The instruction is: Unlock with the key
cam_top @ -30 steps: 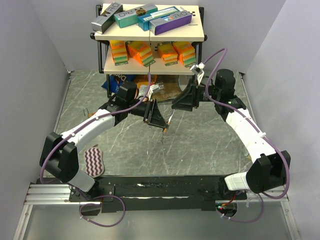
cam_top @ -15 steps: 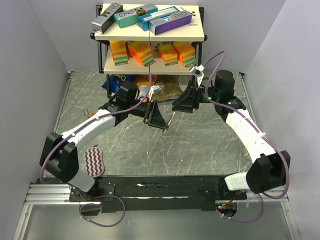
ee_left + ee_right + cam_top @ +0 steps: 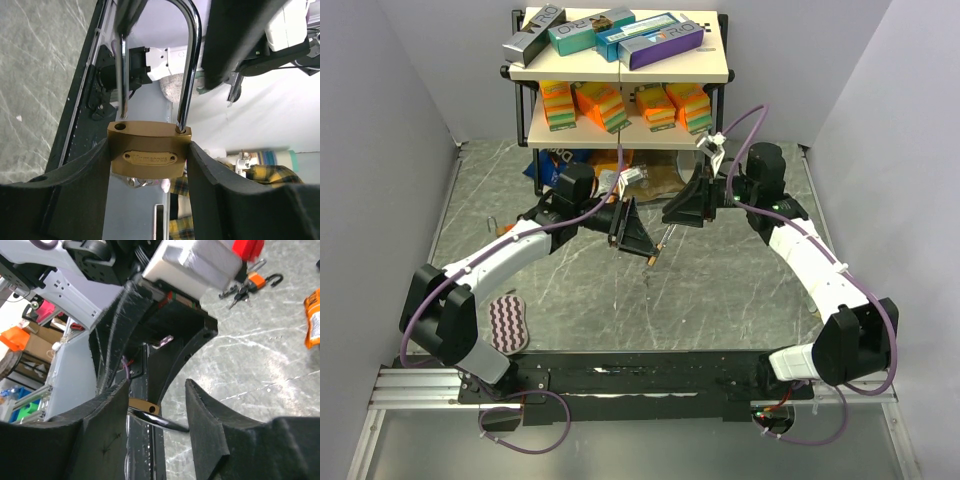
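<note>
One brass padlock (image 3: 149, 157), chrome shackle leg (image 3: 122, 75) free, tight in left tool (image 3: 149, 150); right tool (image 3: 157, 387) apart

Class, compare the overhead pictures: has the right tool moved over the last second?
Yes, slightly. The right tool has edged a little down the picture.

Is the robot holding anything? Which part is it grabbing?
Yes. The left fingers squeeze the padlock by the two short sides of its brass body. The right fingers are apart and hold nothing.
</note>
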Robot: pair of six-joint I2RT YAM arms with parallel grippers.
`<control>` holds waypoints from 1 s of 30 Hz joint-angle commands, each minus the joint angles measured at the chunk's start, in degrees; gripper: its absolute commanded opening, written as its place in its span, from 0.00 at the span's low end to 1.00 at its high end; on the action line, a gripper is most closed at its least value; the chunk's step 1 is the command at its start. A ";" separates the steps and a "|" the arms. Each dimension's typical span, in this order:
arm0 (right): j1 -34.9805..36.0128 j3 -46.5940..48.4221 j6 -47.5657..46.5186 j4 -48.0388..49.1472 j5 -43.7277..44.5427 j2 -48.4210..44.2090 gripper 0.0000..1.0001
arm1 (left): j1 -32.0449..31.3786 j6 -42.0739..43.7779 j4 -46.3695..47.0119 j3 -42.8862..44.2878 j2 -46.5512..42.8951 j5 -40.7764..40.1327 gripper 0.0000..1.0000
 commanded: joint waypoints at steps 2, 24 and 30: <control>1.50 -0.45 -1.17 -3.04 -2.82 0.90 0.46 | 0.15 1.24 7.24 2.10 -2.49 -1.12 0.01; 8.96 10.03 0.04 -24.51 30.39 6.88 0.00 | -8.46 18.48 -33.28 13.35 -1.61 -71.95 0.01; 9.93 9.22 3.84 -22.29 31.11 8.02 0.00 | -8.64 16.99 -31.08 10.72 -3.20 -70.39 0.01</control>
